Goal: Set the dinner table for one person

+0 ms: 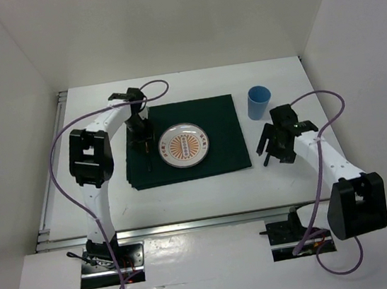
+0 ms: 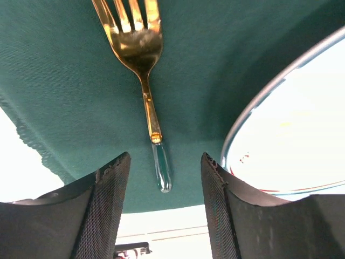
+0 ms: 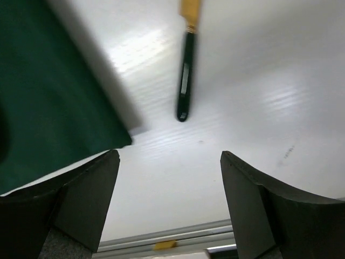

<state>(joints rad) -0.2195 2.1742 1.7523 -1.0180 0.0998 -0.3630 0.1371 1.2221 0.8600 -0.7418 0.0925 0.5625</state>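
Observation:
A gold fork (image 2: 141, 65) with a dark green handle lies flat on the dark green mat (image 1: 219, 120), left of the patterned plate (image 1: 185, 145). My left gripper (image 2: 165, 157) is open just above the mat, its fingers either side of the fork's handle end without touching it. It sits at the plate's left in the top view (image 1: 142, 144). My right gripper (image 3: 170, 154) is open and empty over the white dinner table (image 1: 185, 188), right of the mat (image 1: 273, 150). A utensil with a gold shaft and black handle (image 3: 185, 81) lies on the table just ahead of it.
A blue cup (image 1: 258, 102) stands upright on the table, off the mat's far right corner. The plate's rim (image 2: 269, 91) is close to my left gripper's right finger. White walls close three sides; a metal rail (image 1: 190, 224) runs along the near edge.

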